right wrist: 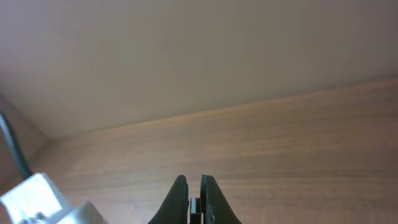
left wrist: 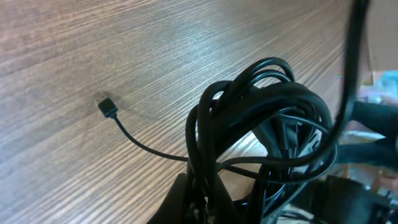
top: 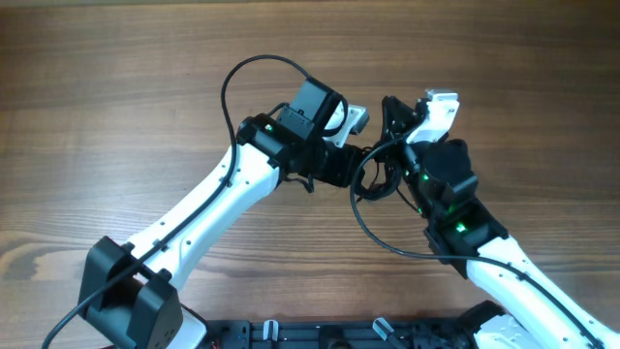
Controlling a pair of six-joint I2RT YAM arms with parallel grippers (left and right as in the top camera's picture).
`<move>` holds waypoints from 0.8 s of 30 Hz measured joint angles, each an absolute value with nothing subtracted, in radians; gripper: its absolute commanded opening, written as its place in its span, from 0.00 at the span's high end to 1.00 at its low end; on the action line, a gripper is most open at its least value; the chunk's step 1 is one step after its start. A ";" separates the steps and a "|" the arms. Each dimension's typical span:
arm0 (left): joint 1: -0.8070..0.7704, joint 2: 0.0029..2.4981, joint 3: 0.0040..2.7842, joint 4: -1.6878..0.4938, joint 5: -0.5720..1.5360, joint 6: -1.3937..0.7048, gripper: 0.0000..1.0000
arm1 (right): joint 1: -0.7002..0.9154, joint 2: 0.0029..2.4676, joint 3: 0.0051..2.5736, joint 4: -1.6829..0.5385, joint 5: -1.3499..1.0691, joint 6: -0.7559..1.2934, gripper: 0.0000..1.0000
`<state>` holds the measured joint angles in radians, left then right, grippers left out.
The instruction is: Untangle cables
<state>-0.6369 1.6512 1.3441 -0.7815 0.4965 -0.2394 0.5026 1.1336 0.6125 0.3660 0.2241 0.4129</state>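
The cables are a knotted bundle of thin black cords (top: 378, 179) hanging between my two grippers above the wooden table. In the left wrist view the bundle (left wrist: 267, 118) fills the middle and right. My left gripper (left wrist: 205, 199) is shut on its lower strands, and it shows overhead (top: 360, 158) too. One loose cord runs left to a small black plug (left wrist: 107, 107) lying on the table. My right gripper (top: 390, 109) is just right of the bundle. In its wrist view the jaws (right wrist: 194, 186) are nearly closed on a small pale-and-black piece, apparently a cable end.
Thicker black arm wires (top: 387, 242) loop above the left arm (top: 252, 73) and beside the right arm. The wooden table (top: 116, 97) runs to a plain wall (right wrist: 186, 56). A black base frame (top: 320, 334) lies along the near edge.
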 measured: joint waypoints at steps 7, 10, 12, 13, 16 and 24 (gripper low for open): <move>-0.612 1.651 1.344 -0.775 0.500 -0.431 0.96 | 0.503 1.154 0.612 0.300 0.236 0.413 0.95; -0.585 1.651 1.344 -0.769 0.500 -0.480 0.96 | 0.503 1.154 0.612 0.299 0.188 0.413 0.95; -0.563 1.651 1.344 -0.769 0.500 -0.502 0.96 | 0.503 1.154 0.612 0.302 0.142 0.413 0.96; -0.557 1.651 1.344 -0.769 0.500 -0.511 0.96 | 0.503 1.154 0.612 0.306 0.120 0.413 0.96; -0.544 1.651 1.344 -0.768 0.500 -0.520 0.96 | 0.503 1.150 0.612 0.308 0.028 0.413 0.95; -0.542 1.651 1.344 -0.753 0.500 -0.529 0.96 | 0.503 1.133 0.612 0.154 -0.124 0.405 0.95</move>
